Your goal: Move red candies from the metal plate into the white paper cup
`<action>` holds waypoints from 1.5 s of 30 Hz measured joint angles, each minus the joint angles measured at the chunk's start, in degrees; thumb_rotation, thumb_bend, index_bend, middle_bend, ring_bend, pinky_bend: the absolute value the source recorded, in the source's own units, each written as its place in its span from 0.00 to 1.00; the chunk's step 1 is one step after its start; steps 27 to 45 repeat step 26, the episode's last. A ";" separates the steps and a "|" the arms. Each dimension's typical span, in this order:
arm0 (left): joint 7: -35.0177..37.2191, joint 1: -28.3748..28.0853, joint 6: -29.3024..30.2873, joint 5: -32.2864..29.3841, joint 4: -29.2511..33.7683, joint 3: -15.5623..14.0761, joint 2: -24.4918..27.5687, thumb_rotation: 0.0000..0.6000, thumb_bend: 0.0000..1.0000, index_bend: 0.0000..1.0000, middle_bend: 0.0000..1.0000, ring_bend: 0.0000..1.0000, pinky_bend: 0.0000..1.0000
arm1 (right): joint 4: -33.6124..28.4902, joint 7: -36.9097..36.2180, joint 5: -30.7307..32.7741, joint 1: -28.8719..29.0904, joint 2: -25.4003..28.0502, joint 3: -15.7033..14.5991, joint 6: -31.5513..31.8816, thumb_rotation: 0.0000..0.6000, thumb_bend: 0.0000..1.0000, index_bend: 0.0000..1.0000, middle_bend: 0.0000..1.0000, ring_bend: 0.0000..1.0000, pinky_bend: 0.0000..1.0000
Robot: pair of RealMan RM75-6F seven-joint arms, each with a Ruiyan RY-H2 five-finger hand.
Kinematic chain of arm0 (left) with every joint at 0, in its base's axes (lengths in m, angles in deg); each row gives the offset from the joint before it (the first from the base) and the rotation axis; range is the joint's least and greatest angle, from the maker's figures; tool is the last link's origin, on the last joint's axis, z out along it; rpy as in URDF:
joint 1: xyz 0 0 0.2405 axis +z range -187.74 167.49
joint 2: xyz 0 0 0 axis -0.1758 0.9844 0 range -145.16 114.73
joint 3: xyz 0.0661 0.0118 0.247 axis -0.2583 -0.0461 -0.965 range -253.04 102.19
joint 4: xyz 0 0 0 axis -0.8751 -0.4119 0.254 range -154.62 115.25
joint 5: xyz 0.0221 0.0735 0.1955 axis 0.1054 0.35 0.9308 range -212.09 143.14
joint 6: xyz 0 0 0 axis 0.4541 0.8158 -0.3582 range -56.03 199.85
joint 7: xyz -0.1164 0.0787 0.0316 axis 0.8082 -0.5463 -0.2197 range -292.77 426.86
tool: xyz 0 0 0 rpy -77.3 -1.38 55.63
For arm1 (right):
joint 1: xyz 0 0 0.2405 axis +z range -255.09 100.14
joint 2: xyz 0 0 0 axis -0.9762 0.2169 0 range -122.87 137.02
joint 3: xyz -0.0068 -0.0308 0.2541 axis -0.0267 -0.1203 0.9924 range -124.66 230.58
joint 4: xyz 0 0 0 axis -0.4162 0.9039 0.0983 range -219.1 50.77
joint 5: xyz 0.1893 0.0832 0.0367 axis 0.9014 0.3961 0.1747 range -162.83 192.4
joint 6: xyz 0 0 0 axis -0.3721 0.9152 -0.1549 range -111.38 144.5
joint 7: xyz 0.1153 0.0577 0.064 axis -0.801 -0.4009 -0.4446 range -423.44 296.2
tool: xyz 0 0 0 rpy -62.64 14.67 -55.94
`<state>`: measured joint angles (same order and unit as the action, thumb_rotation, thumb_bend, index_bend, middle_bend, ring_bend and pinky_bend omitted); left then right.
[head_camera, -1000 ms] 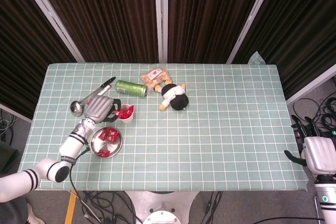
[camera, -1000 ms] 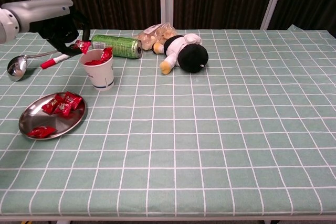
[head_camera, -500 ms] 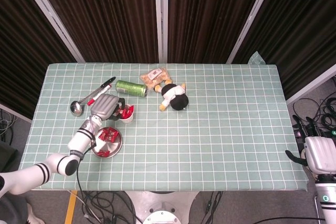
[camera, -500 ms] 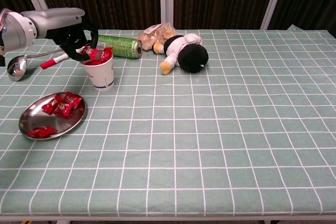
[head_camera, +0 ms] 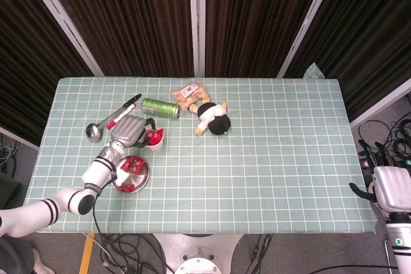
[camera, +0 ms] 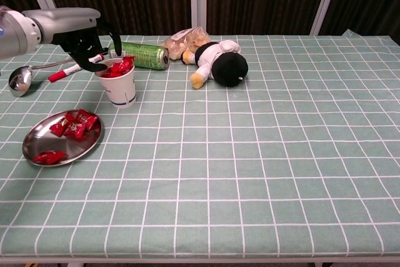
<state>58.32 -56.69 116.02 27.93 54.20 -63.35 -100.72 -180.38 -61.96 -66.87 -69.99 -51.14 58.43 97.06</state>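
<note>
- table (camera: 262,154); checked cloth
- left hand (camera: 87,45) over the white paper cup (camera: 119,85) near the table's left edge; fingers apart, holding nothing
- right hand (head_camera: 390,187) off the right edge; grip unclear
- metal plate (camera: 37,145) at front left; red candies (camera: 75,123) on it

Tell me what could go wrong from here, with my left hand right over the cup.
1. The left hand hangs at the rim of the paper cup; a sideways pull could tip it, since it looks light.
2. The candies in the cup are heaped above the rim, so one may fall out.
3. The green can lies on its side just behind the cup; a knock could set it rolling.
</note>
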 measured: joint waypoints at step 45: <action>-1.64 32.60 41.47 9.07 15.53 -11.00 14.30 1.00 0.28 0.32 0.43 0.33 0.37 | 5.09 -1.34 -4.98 -0.33 -4.43 -1.43 2.80 1.00 0.16 0.04 0.21 0.00 0.15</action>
